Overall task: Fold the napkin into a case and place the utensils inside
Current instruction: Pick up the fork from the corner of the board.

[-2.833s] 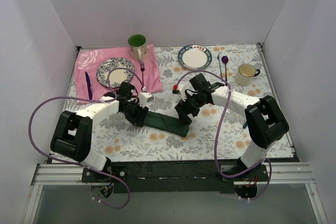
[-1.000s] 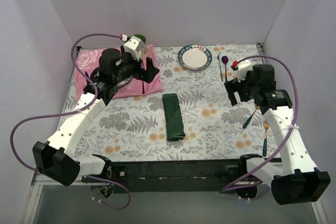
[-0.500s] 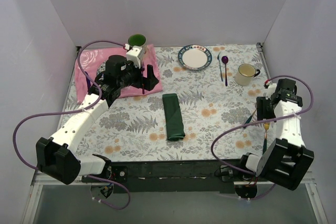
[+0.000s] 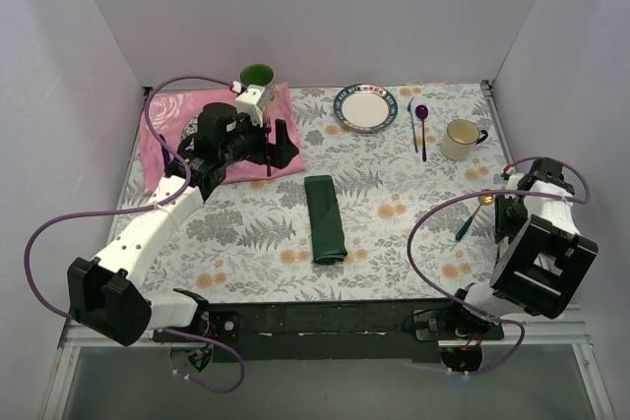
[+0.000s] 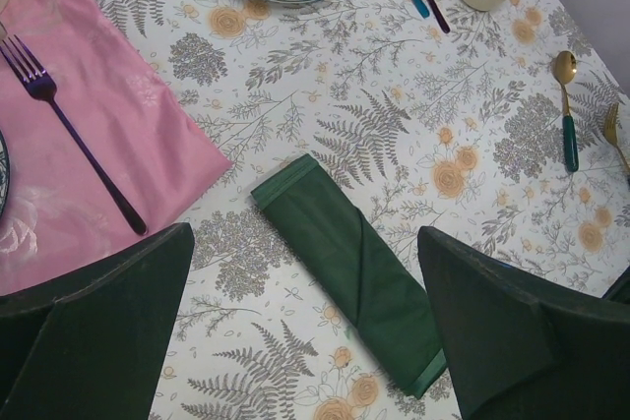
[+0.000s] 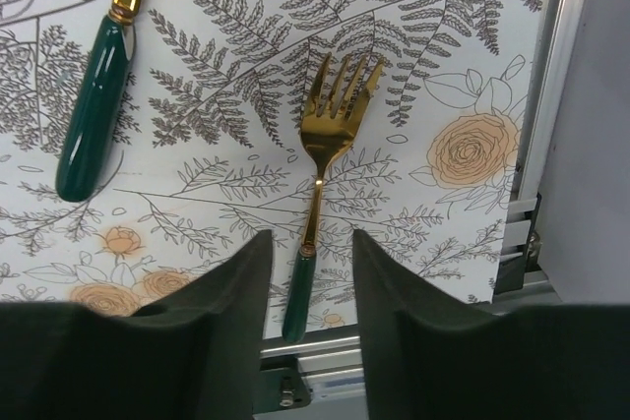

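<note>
Napkin (image 4: 326, 219) mid-frame on the table (image 4: 246, 233), my left gripper (image 4: 283, 145) up left of it over a second cloth (image 4: 162, 125), plate (image 4: 365, 107) top centre, mug (image 4: 461, 139) upper right, my right gripper (image 6: 308, 243) at the right edge, its fingers (image 6: 226, 341) either side of a fork (image 6: 325, 145), spoon (image 6: 94, 115) left of that.
</note>
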Controlling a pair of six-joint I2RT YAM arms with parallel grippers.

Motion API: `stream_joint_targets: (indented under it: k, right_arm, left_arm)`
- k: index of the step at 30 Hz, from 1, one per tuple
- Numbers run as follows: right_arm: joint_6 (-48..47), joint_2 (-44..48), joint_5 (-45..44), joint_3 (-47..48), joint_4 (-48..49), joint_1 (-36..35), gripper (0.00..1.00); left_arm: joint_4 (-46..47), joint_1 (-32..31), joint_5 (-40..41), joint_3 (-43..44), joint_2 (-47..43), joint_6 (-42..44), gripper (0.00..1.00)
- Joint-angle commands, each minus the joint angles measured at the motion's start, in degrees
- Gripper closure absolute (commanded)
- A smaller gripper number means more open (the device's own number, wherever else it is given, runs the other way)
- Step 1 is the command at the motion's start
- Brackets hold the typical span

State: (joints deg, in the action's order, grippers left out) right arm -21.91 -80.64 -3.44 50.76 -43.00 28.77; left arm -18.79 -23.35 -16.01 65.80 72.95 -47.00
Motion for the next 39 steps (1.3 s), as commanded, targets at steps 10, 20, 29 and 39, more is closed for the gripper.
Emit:
stream_joint_targets:
  k: [10, 20, 29, 39]
  right_arm:
    - [-7.8, -1.8, 0.5, -4.2, -0.2, 3.4, 0.60]
    - [-7.4, -4.9, 0.6, -3.7, 3.0, 3.4, 0.59]
    - [-5.9, -5.9, 2.0, -2.9, 4.2, 3.4, 0.65]
    - [-3.1, -2.8, 1.2, -1.0, 2.0, 3.7, 0.99]
  left_arm:
    - [2.7, 0.3, -0.5, -0.4, -0.5, 0.2, 0.02]
    - [3.2, 0.3, -0.6, -1.6, -1.1, 0.2, 0.02]
    - [3.3, 0.3, -0.2, -2.2, -1.5, 0.6, 0.02]
    - [3.4, 0.3, 0.2, -2.3, -1.7, 0.9, 0.02]
